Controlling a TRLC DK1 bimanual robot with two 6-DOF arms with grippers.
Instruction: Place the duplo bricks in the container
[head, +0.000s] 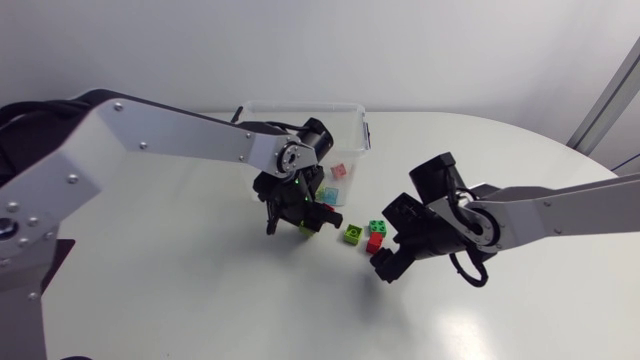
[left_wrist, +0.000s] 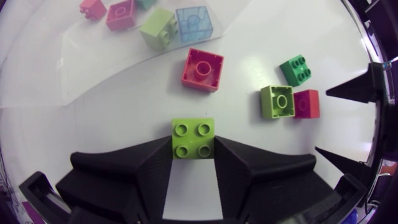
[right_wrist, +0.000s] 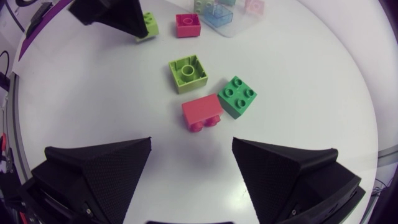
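My left gripper (left_wrist: 193, 155) is shut on a lime green 2x2 brick (left_wrist: 193, 138), low over the table just in front of the clear container (head: 305, 115). Inside the container lie a pink brick (left_wrist: 120, 14), a lime brick (left_wrist: 157, 28) and a translucent blue brick (left_wrist: 194, 23). A pink-red brick (left_wrist: 203, 69) sits upside down outside it. My right gripper (right_wrist: 193, 171) stands open over the table. Just ahead of its fingers lie a lime brick (right_wrist: 187, 73) turned upside down, a dark green brick (right_wrist: 237, 96) and a red brick (right_wrist: 202, 112) on its side.
The two grippers (head: 300, 222) (head: 390, 242) are close together near the table's middle, with the three loose bricks between them. The container stands at the table's far edge. White tabletop (head: 200, 290) stretches to the front and left.
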